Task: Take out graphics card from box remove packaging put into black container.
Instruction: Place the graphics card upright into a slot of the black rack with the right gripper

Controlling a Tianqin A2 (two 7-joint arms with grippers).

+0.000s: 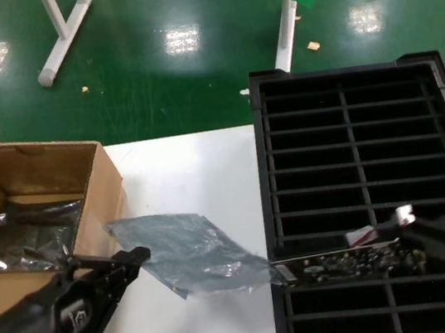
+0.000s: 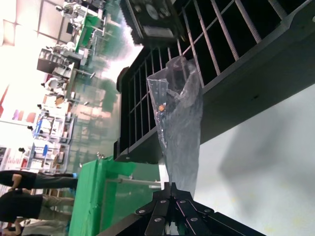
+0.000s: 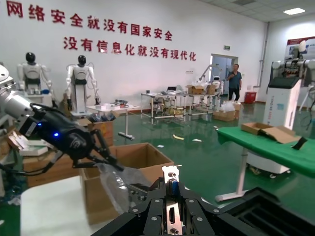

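left gripper (image 1: 136,259) at near left, pinched shut on the middle of the left edge of the packaging (image 1: 190,255); right gripper (image 1: 412,226) at near right, clamped on the bracket end of the graphics card (image 1: 346,263); card lies across a near slot row of the black container (image 1: 344,81), its left end at the container's left wall, just at the bag's mouth; bag stretched between the two grippers over the white table (image 1: 196,158); bag looks thin, light, slippery and crinkly, so an edge pinch suits it; card is rigid but fragile, so hold by metal bracket or board edges, not components; count: one card out, one bag in hand, one box (image 1: 29,162) at left, more silver bags (image 1: 35,232) inside it, number unclear; one container, two slot columns
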